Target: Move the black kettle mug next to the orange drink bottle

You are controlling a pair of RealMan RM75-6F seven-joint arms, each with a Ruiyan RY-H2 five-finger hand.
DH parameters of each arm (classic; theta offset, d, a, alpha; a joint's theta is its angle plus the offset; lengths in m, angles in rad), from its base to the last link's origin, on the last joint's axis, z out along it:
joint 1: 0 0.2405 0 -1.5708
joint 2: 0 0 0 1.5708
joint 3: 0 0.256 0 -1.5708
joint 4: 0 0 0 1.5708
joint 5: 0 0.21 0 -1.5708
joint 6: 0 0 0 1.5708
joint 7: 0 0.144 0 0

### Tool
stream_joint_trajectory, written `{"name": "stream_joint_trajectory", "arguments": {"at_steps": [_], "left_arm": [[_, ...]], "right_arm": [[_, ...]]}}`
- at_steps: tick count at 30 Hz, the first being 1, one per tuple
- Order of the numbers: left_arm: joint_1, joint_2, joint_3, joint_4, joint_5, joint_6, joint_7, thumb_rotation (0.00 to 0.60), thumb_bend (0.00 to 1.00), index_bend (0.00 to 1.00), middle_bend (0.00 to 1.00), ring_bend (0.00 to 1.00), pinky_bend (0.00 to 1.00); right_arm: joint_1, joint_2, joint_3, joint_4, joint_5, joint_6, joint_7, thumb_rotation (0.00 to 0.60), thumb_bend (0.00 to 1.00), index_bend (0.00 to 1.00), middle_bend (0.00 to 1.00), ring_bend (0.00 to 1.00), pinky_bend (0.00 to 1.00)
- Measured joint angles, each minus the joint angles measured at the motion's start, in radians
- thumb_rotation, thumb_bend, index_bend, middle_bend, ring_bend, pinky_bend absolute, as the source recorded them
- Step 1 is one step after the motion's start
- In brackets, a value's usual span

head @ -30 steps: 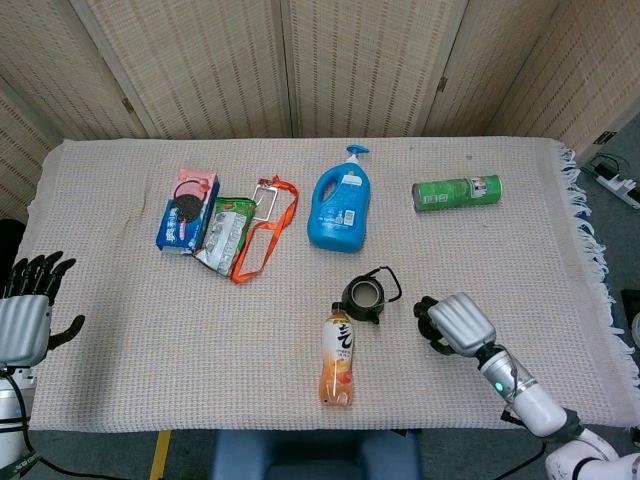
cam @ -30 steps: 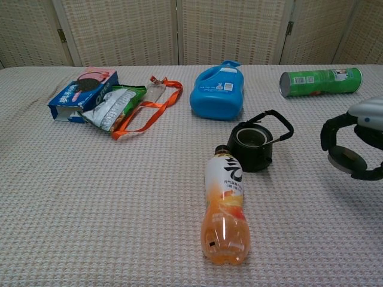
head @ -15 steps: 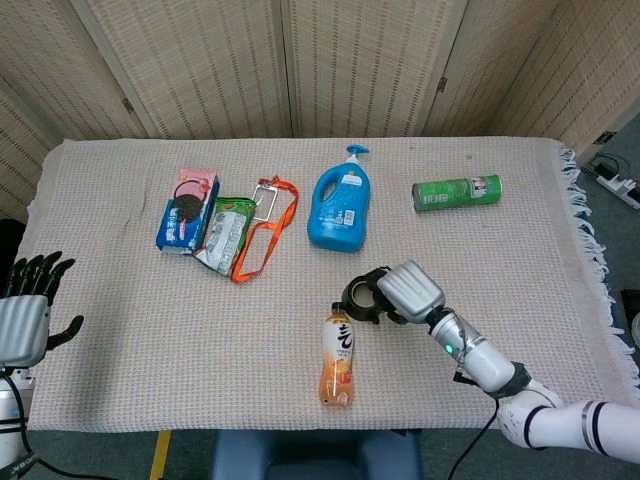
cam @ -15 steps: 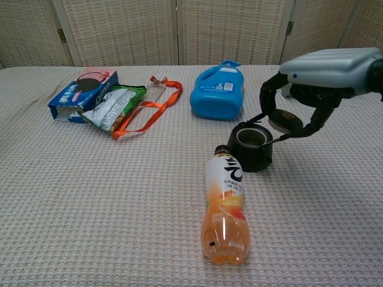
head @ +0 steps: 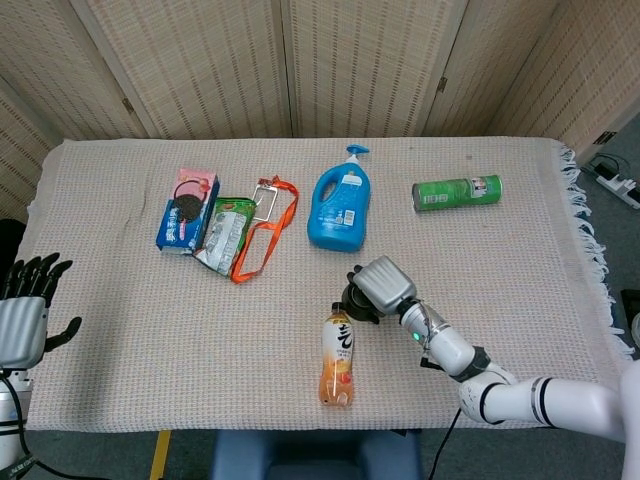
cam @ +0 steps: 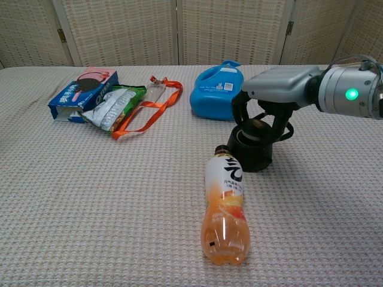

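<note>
My right hand [cam: 266, 104] sits on top of the black kettle mug [cam: 251, 150], fingers curled down over its open mouth; can't tell if they actually grip. Orange drink bottle [cam: 224, 209] lies on its side on the desk [cam: 90, 203], cap touching the mug's base at its 7 o'clock. Blue detergent jug [cam: 216, 91] at the mug's 11 o'clock. Cookie box [cam: 82, 93], snack bag [cam: 111, 107] and orange lanyard [cam: 146, 107] at 10 o'clock, well apart.
</note>
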Motion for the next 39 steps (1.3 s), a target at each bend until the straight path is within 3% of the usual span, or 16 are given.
{"name": "stream_joint_trajectory", "arguments": {"at_steps": [10, 16, 21, 26, 31, 39], "left_arm": [[0.001, -0.001, -0.004, 0.003, 0.001, -0.002, -0.003, 0.600, 0.23, 0.13, 0.06, 0.04, 0.00], [-0.001, -0.005, -0.008, 0.007, -0.002, -0.007, -0.004, 0.600, 0.23, 0.13, 0.06, 0.04, 0.00], [0.000, -0.003, -0.010, 0.008, 0.001, -0.004, -0.006, 0.600, 0.23, 0.13, 0.06, 0.04, 0.00], [0.002, -0.005, -0.009, 0.010, 0.001, -0.006, -0.009, 0.600, 0.23, 0.13, 0.06, 0.04, 0.00], [0.003, -0.008, -0.008, 0.011, 0.000, -0.007, -0.009, 0.600, 0.23, 0.13, 0.06, 0.04, 0.00], [0.010, -0.003, -0.006, 0.007, 0.003, -0.002, -0.010, 0.600, 0.23, 0.13, 0.06, 0.04, 0.00]], "right_arm": [[0.023, -0.007, -0.024, 0.008, 0.006, 0.015, 0.024, 0.600, 0.35, 0.18, 0.16, 0.75, 0.63], [0.026, 0.001, -0.032, -0.002, -0.025, 0.027, 0.056, 0.600, 0.35, 0.13, 0.12, 0.75, 0.63], [0.014, 0.017, -0.037, -0.032, -0.065, 0.060, 0.075, 0.600, 0.35, 0.13, 0.19, 0.75, 0.63], [-0.026, 0.053, -0.060, -0.093, -0.136, 0.109, 0.111, 0.600, 0.35, 0.16, 0.32, 0.77, 0.63], [-0.064, 0.092, -0.098, -0.141, -0.193, 0.130, 0.144, 0.600, 0.35, 0.18, 0.34, 0.78, 0.63], [-0.082, 0.090, -0.117, -0.142, -0.216, 0.133, 0.149, 0.600, 0.35, 0.19, 0.36, 0.78, 0.63]]}}
